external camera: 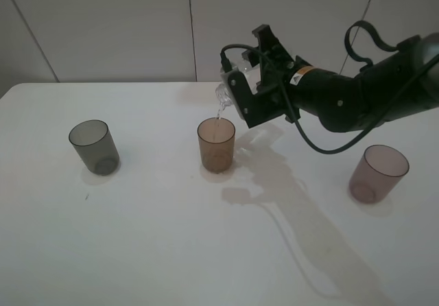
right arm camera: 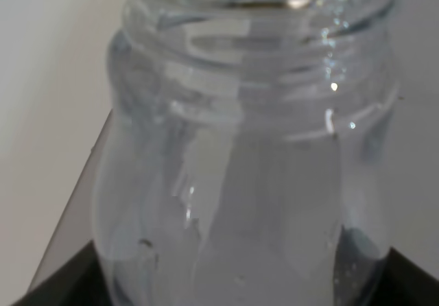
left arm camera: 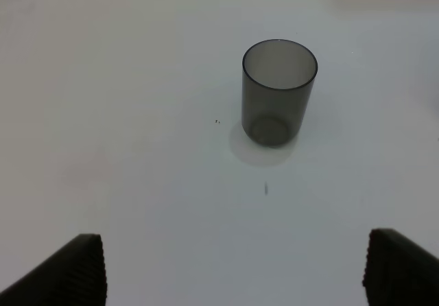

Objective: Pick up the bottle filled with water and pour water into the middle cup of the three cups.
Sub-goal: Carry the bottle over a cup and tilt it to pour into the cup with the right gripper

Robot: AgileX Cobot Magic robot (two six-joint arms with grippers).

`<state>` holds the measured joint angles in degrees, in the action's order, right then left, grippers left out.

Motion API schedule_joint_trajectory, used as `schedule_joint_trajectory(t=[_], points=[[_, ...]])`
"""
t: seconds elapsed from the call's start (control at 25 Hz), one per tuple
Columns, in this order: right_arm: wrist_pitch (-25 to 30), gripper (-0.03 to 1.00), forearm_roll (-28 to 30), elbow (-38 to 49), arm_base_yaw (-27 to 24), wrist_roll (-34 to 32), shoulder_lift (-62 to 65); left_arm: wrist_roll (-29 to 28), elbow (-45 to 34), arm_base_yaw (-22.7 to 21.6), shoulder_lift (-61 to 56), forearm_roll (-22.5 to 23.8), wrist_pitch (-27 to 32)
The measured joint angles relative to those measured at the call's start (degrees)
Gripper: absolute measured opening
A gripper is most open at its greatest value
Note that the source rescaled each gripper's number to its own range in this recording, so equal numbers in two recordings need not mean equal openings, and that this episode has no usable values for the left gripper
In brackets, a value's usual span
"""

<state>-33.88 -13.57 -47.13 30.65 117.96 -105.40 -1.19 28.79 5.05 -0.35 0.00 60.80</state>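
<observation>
The white table (external camera: 137,237) is lit brightly from above and the far side, a soft grey shadow (external camera: 295,217) of the right arm (external camera: 357,93) is thrown toward the near side, a faint shadow is seen under the dark grey cup (left arm camera: 279,90), and the bottle (right arm camera: 240,182) is blurred up close, with small glints.

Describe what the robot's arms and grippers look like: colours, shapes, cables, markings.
The right arm is glossy black with rounded links, a small orange-and-white label near the wrist and black cables looping alongside. The right gripper is a boxy black frame. Of the left gripper only two dark fingers with finely ribbed faces show; the left arm is out of view.
</observation>
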Motion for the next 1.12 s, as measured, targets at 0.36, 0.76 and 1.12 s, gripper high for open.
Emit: schedule_joint_trajectory(t=[0.36,0.76,1.12], points=[[-0.18,0.03,-0.28,0.0,0.0,3.3,0.0,0.0,0.0,0.0,0.0,0.0,0.0],[-0.18,0.03,-0.39,0.0,0.0,4.75,0.0,0.0,0.0,0.0,0.0,0.0,0.0],[-1.48,0.03,-0.32,0.0,1.13,6.9,0.0,0.0,0.0,0.0,0.0,0.0,0.0]])
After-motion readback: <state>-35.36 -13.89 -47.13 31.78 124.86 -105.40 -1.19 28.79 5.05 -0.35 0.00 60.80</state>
